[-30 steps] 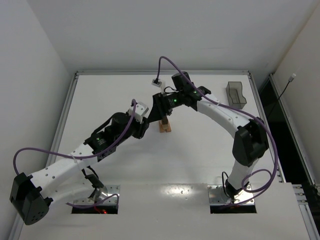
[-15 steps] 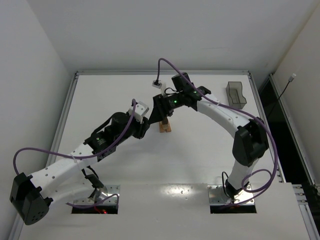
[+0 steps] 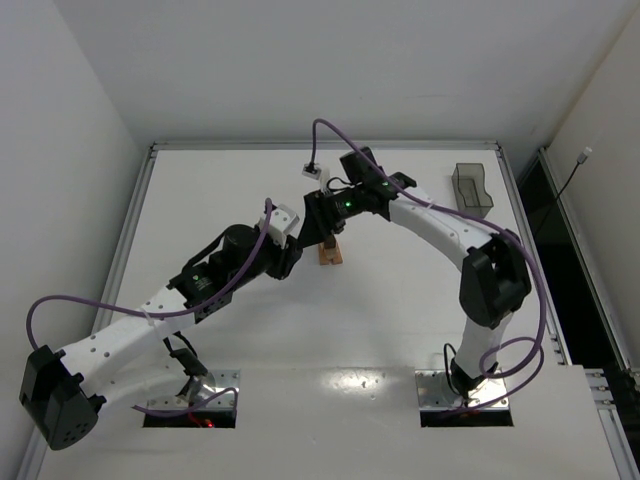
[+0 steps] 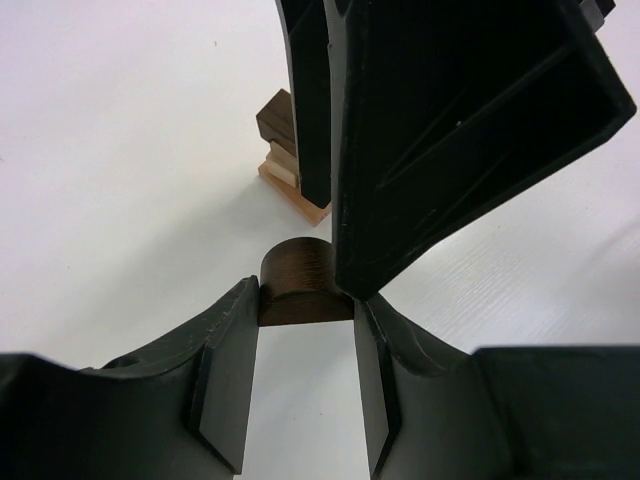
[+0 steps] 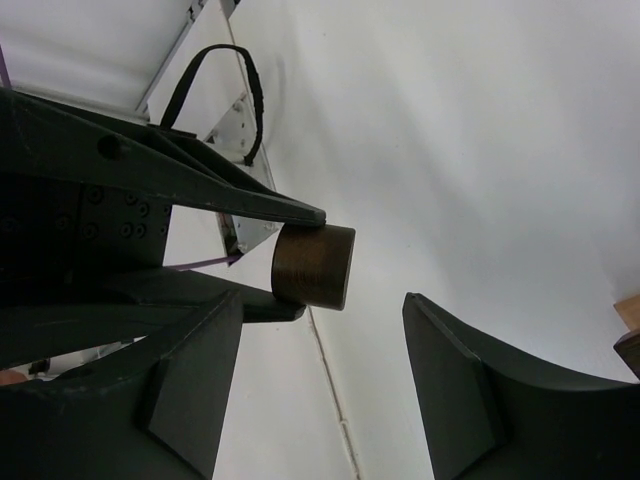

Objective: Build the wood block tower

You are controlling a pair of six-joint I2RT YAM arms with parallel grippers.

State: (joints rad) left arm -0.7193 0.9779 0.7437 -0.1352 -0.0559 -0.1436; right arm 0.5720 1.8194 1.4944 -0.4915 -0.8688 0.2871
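A dark brown round block (image 4: 300, 288) sits pinched between the jaws of my left gripper (image 4: 305, 300), held above the table. In the right wrist view the same block (image 5: 313, 266) shows side-on, with my right gripper (image 5: 320, 300) open around it and a gap on both sides. The right gripper's black fingers (image 4: 450, 130) fill the upper left wrist view, one tip close to the block. Behind them stands the tower (image 4: 283, 150), tan blocks with a dark brown piece on top. From above, the tower (image 3: 329, 252) is just right of where both grippers meet (image 3: 308, 232).
A grey translucent tray (image 3: 472, 187) stands at the back right of the white table (image 3: 400, 300). Purple cables loop over both arms. The table's raised metal rim (image 3: 330, 145) runs along the far edge.
The right arm has shifted slightly left toward the left gripper, and its jaws have narrowed a little. The left gripper keeps hold of the dark block, unmoved.
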